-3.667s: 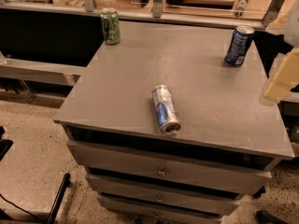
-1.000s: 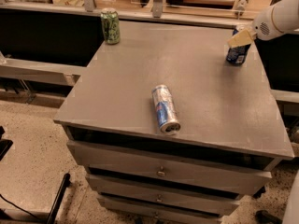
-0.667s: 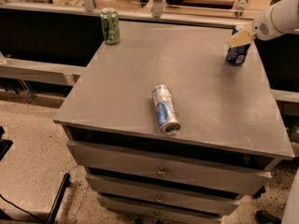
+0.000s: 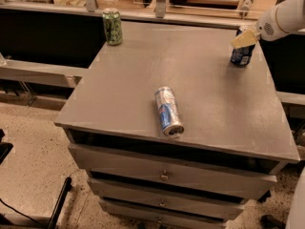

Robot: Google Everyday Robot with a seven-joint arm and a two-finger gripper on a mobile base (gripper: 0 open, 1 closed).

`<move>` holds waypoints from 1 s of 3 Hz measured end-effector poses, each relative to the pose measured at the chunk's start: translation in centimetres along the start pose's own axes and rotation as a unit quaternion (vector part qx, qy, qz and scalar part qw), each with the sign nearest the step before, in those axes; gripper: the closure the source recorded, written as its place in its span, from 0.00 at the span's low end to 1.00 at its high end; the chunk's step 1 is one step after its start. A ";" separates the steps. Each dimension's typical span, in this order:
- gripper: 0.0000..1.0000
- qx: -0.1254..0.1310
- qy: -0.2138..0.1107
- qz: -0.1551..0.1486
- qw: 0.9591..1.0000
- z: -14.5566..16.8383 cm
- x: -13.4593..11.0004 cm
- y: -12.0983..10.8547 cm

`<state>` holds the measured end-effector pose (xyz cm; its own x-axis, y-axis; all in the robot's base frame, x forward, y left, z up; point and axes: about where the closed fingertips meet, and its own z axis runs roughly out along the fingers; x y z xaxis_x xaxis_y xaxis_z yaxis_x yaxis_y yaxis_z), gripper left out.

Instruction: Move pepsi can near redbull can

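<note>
Grey cabinet top (image 4: 209, 99) above a stack of drawers (image 4: 164, 175), seen from the front. At its far right corner the robot's gripper claw (image 4: 245, 38) sits right at the top of the upright pepsi can (image 4: 241, 56); whether it is open or clamped on the can cannot be told. Well away from the gripper claw, toward the front edge, the redbull can (image 4: 168, 110) lies on its side, and a green can (image 4: 112, 26) stands at the opposite back corner.

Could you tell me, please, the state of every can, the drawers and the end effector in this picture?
pepsi can: upright, at the far right of the tabletop.
redbull can: lying on its side, near the front edge.
green can: upright, at the far left corner.
drawers: shut.
end effector: at the pepsi can's top.
</note>
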<state>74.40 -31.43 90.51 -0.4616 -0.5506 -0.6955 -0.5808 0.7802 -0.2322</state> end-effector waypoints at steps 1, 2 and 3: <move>1.00 0.000 0.000 0.000 1.000 0.0 0.0 0.0; 1.00 0.000 0.000 0.000 1.000 0.0 0.0 0.0; 1.00 -0.045 -0.034 0.013 0.998 -3.4 -1.4 3.0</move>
<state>71.06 -29.34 93.08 -0.4335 -0.5065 -0.7453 -0.6277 0.7632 -0.1535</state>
